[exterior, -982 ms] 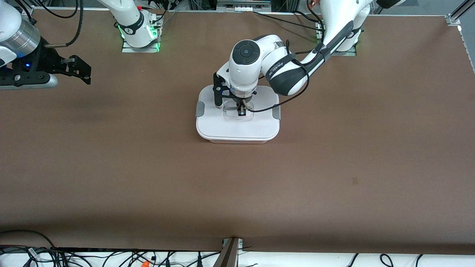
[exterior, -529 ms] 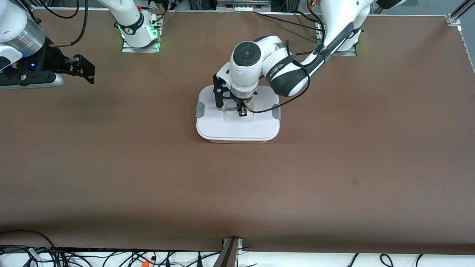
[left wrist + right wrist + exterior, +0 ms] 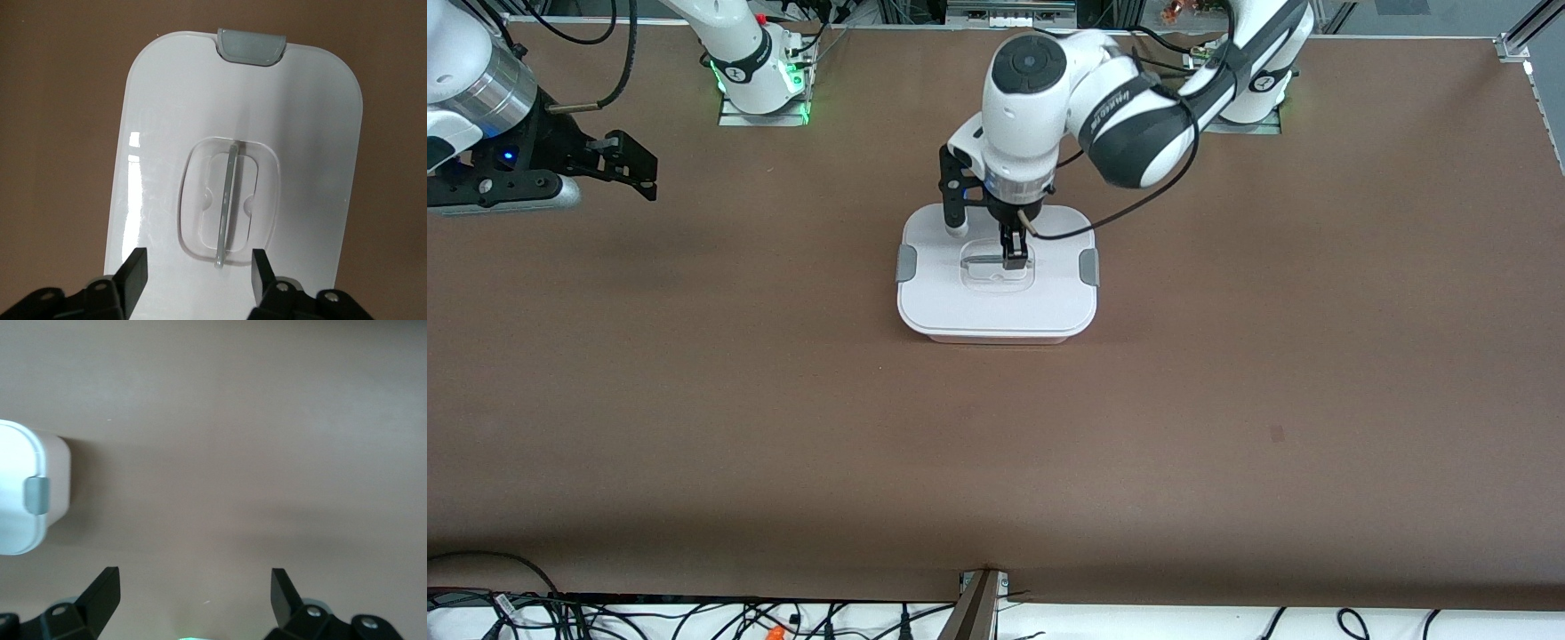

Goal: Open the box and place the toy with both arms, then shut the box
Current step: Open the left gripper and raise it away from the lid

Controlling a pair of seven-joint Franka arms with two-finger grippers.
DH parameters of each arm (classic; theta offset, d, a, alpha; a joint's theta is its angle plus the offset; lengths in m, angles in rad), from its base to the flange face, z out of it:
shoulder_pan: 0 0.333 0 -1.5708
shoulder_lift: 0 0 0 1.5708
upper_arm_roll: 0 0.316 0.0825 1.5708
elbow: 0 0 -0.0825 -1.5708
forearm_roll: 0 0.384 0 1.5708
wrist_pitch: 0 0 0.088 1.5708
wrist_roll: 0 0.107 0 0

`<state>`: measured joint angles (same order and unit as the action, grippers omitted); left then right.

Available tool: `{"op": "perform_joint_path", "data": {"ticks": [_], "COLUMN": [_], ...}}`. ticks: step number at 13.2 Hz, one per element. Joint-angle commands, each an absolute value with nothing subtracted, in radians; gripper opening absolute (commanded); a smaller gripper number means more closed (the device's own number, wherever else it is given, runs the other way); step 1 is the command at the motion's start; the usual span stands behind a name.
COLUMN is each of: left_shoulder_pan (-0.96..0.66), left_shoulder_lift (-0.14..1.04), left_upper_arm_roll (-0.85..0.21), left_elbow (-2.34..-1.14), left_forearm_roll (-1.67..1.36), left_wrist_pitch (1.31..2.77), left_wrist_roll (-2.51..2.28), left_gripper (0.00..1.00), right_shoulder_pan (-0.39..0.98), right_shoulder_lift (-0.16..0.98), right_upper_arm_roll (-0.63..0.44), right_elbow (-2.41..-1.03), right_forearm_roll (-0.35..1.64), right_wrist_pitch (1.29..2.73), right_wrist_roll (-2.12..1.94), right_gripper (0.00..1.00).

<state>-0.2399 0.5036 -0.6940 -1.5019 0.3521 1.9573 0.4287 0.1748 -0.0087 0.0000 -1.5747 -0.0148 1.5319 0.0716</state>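
Over box (image 3: 996, 298) handle (image 3: 229, 200): left gripper (image 3: 197, 270) fingers spread, empty | right gripper (image 3: 195, 590) aside, fingers wide, empty.

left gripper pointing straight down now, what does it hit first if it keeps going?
Probably the clear handle in the box's white lid. The left gripper hangs above it with open fingers, roughly straddling the handle bar.
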Motion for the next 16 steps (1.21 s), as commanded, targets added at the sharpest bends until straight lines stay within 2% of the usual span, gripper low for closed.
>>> {"op": "perform_joint_path", "data": {"ticks": [1, 5, 9, 10, 11, 13, 15, 16], "left_shoulder_pan": [-0.203, -0.06, 0.046, 0.055, 0.054, 0.043, -0.026, -0.049], "left_shoulder_lift": [0.413, 0.364, 0.362, 0.31, 0.275, 0.189, 0.12, 0.098], "left_upper_arm_roll": [-0.69, -0.703, -0.686, -0.649, -0.571, -0.394, -0.206, -0.146], "left_elbow": [-1.522, -1.481, -1.296, -1.308, -1.312, -1.402, -1.463, -1.477], "left_forearm_roll": [0.359, 0.324, 0.238, 0.183, 0.107, -0.082, -0.126, -0.126], "left_wrist_pitch": [1.876, 1.778, 1.537, 1.532, 1.526, 1.506, 1.52, 1.523], "left_wrist_roll": [0.362, 0.333, 0.336, 0.328, 0.327, 0.324, 0.321, 0.319], "left_gripper": [1.0, 1.0, 1.0, 1.0, 1.0, 1.0, 1.0, 1.0], "right_shoulder_pan": [0.169, 0.169, 0.169, 0.169, 0.169, 0.169, 0.169, 0.17], "right_shoulder_lift": [-0.003, -0.003, -0.003, -0.003, -0.002, -0.002, -0.002, -0.002], "right_upper_arm_roll": [-0.021, -0.021, -0.021, -0.021, -0.021, -0.021, -0.021, -0.02], "right_elbow": [-1.559, -1.56, -1.56, -1.56, -1.56, -1.56, -1.559, -1.559], "right_forearm_roll": [0.025, 0.023, 0.02, 0.018, 0.018, 0.014, 0.011, 0.011], "right_wrist_pitch": [1.511, 1.509, 1.509, 1.511, 1.511, 1.511, 1.511, 1.512], "right_wrist_roll": [0.08, 0.071, 0.069, 0.069, 0.069, 0.069, 0.069, 0.069], "right_gripper": [1.0, 1.0, 1.0, 1.0, 1.0, 1.0, 1.0, 1.0]}}
